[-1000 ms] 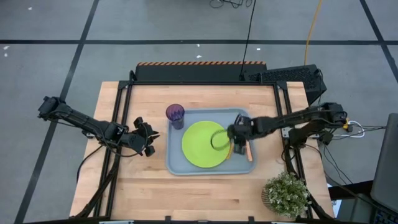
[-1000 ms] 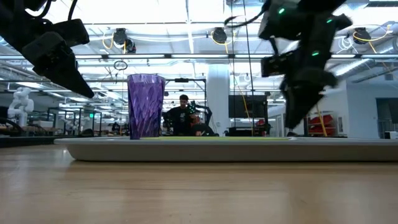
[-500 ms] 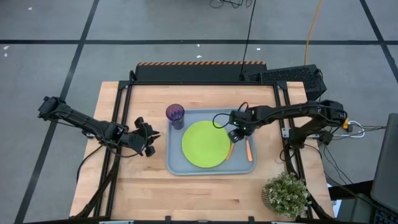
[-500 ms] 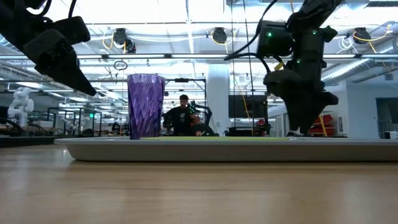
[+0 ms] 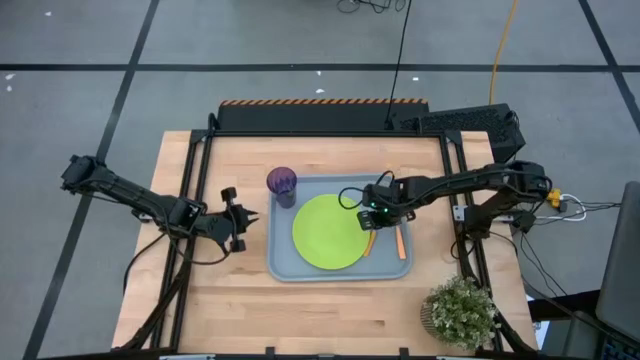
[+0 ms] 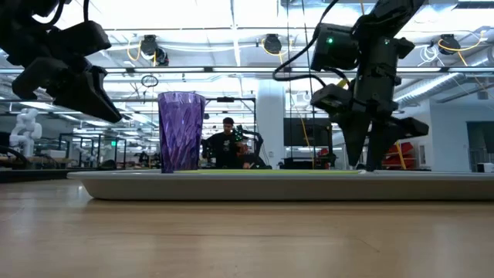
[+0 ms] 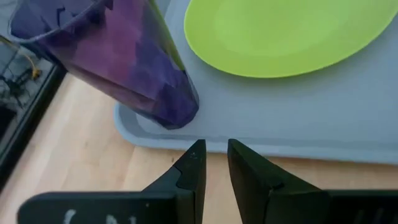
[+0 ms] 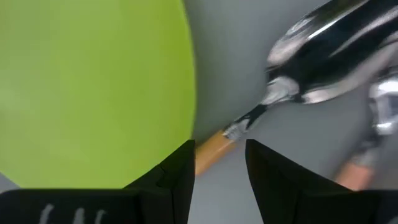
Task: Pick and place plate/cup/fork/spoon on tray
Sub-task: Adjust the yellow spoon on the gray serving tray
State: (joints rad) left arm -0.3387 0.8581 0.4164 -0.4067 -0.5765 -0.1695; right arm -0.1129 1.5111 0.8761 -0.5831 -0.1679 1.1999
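Right gripper [image 5: 372, 213], jaws slightly apart and empty, above tray [image 5: 385, 272] at frame centre-right, over spoon [image 8: 311, 56] and fork [image 5: 400, 241] beside plate [image 5: 328, 232]. Cup [image 5: 282, 186] at tray's upper-left corner. Left gripper [image 5: 237, 216], narrow, empty, over bench [image 5: 300, 310] left of tray.

Your right gripper [image 5: 373, 213] hangs low over the tray [image 5: 300, 272] at the plate's [image 5: 325, 232] right edge, with the spoon [image 8: 311, 46] and fork [image 5: 400, 240] lying on the narrow strip of tray floor right of the plate, so that side is crowded. The cup [image 5: 281, 185] stands upright in the tray's far-left corner and blocks approach there, with your left gripper [image 5: 233, 219] just off the tray's left rim. The bare wooden table [image 5: 320, 310] near the tray is free, apart from the potted plant [image 5: 460, 310] at the near-right corner.
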